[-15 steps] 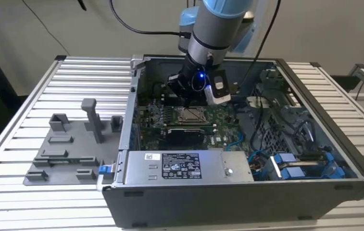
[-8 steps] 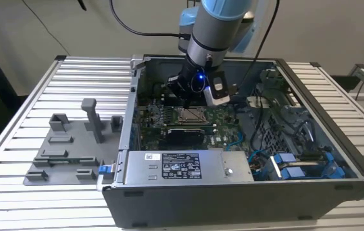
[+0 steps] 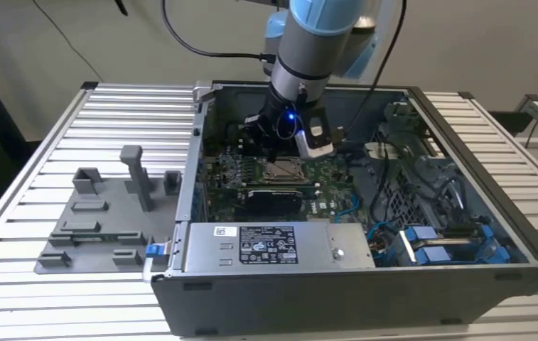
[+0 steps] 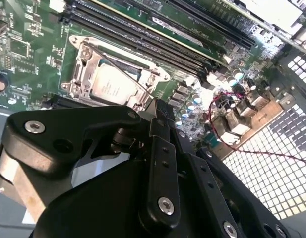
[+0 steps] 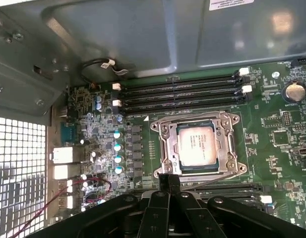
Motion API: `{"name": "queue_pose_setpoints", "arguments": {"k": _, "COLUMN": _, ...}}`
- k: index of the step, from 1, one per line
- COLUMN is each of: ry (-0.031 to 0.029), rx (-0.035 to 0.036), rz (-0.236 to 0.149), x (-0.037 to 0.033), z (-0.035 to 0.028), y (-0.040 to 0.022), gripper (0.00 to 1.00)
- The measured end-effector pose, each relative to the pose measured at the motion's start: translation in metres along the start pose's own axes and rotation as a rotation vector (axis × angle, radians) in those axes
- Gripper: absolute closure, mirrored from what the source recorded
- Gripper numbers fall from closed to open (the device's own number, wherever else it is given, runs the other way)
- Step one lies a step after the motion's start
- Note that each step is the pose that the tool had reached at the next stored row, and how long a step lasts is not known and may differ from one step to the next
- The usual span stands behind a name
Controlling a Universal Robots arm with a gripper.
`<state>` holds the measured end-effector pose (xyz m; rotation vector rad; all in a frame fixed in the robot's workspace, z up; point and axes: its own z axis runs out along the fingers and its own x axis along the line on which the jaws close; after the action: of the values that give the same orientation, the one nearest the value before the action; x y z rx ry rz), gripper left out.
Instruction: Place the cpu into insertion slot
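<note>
The cpu already sits flat inside the slot, with its shiny face up and the metal frame all around it. In the second wrist view the cpu lies in the slot too, just past the tip of the claw. The claw hangs just above the edge of the slot and holds nothing. Its two black fingers are pressed together, so it is closed. In the exterior view the arm reaches down into the open computer case, and the claw hovers over the slot on the green board. Long black strips run beside the slot. The case stands on a ribbed metal worktop, and a grey tray of small holders lies next to it on the exterior view's left.
</note>
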<state>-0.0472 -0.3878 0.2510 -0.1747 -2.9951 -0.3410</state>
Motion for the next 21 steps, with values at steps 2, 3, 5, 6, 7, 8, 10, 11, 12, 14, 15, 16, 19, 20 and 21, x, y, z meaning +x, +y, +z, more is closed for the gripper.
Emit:
{"name": "queue_pose_setpoints", "arguments": {"k": 2, "ry": -0.0003, "rx": 0.0027, "rz": 0.0, "x": 0.001, "z": 0.0023, "y": -0.0005, "gripper": 0.89}}
{"name": "queue_pose_setpoints", "arguments": {"k": 3, "ry": -0.0006, "rx": 0.0036, "rz": 0.0, "x": 0.0019, "z": 0.0035, "y": -0.0008, "gripper": 0.89}}
{"name": "queue_pose_setpoints", "arguments": {"k": 5, "ry": -0.0009, "rx": 0.0056, "rz": 0.001, "x": 0.0038, "z": 0.0058, "y": -0.0013, "gripper": 0.89}}
{"name": "queue_pose_setpoints", "arguments": {"k": 6, "ry": -0.001, "rx": 0.0066, "rz": 0.001, "x": 0.0048, "z": 0.0068, "y": -0.0015, "gripper": 0.89}}
{"name": "queue_pose_setpoints", "arguments": {"k": 7, "ry": -0.0011, "rx": 0.0074, "rz": 0.001, "x": 0.0055, "z": 0.0078, "y": -0.0017, "gripper": 0.89}}
{"name": "queue_pose_setpoints", "arguments": {"k": 8, "ry": -0.0012, "rx": 0.008, "rz": 0.001, "x": 0.0062, "z": 0.0088, "y": -0.0018, "gripper": 0.89}}
{"name": "queue_pose_setpoints", "arguments": {"k": 10, "ry": -0.0011, "rx": 0.0083, "rz": 0.001, "x": 0.0067, "z": 0.01, "y": -0.002, "gripper": 0.89}}
{"name": "queue_pose_setpoints", "arguments": {"k": 11, "ry": -0.0011, "rx": 0.0083, "rz": 0.002, "x": 0.0069, "z": 0.0108, "y": -0.0021, "gripper": 0.89}}
{"name": "queue_pose_setpoints", "arguments": {"k": 12, "ry": -0.0011, "rx": 0.0083, "rz": 0.002, "x": 0.0072, "z": 0.0118, "y": -0.0023, "gripper": 0.89}}
{"name": "queue_pose_setpoints", "arguments": {"k": 14, "ry": -0.0011, "rx": 0.0082, "rz": 0.001, "x": 0.008, "z": 0.0144, "y": -0.0026, "gripper": 0.89}}
{"name": "queue_pose_setpoints", "arguments": {"k": 15, "ry": -0.0011, "rx": 0.0082, "rz": 0.001, "x": 0.0083, "z": 0.0158, "y": -0.0028, "gripper": 0.89}}
{"name": "queue_pose_setpoints", "arguments": {"k": 16, "ry": -0.0011, "rx": 0.0083, "rz": 0.002, "x": 0.0087, "z": 0.0172, "y": -0.003, "gripper": 0.89}}
{"name": "queue_pose_setpoints", "arguments": {"k": 19, "ry": -0.0011, "rx": 0.0082, "rz": 0.001, "x": 0.011, "z": 0.0211, "y": -0.0037, "gripper": 0.89}}
{"name": "queue_pose_setpoints", "arguments": {"k": 20, "ry": -0.0012, "rx": 0.0082, "rz": 0.002, "x": 0.0121, "z": 0.0224, "y": -0.0039, "gripper": 0.89}}
{"name": "queue_pose_setpoints", "arguments": {"k": 21, "ry": -0.0012, "rx": 0.0082, "rz": 0.002, "x": 0.0128, "z": 0.0238, "y": -0.004, "gripper": 0.89}}
